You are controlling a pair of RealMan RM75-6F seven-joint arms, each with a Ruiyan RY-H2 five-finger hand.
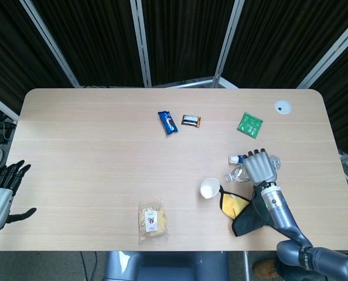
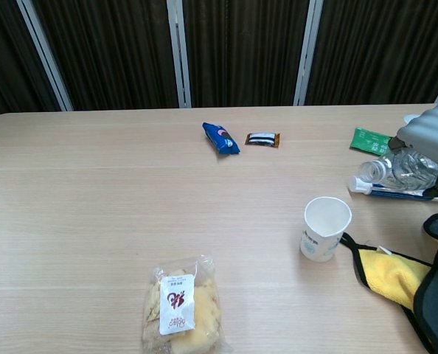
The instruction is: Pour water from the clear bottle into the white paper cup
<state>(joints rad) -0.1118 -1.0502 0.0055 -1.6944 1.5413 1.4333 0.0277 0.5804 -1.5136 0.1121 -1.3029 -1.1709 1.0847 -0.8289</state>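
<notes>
The white paper cup (image 1: 210, 188) (image 2: 325, 228) stands upright near the table's front, right of centre. My right hand (image 1: 261, 168) (image 2: 431, 138) grips the clear bottle (image 1: 237, 174) (image 2: 396, 169), tilted nearly level with its neck pointing left toward the cup. The bottle's mouth hangs above and to the right of the cup's rim, apart from it. My left hand (image 1: 0, 196) hangs open off the table's left front corner, holding nothing.
A toothpaste tube (image 2: 396, 187) lies under the bottle. A yellow and black cloth (image 2: 403, 279) lies right of the cup. A snack bag (image 2: 182, 304), a blue packet (image 2: 220, 138), a brown bar (image 2: 262, 139), a green packet (image 2: 372, 140) and a white lid (image 1: 282, 106) are spread around.
</notes>
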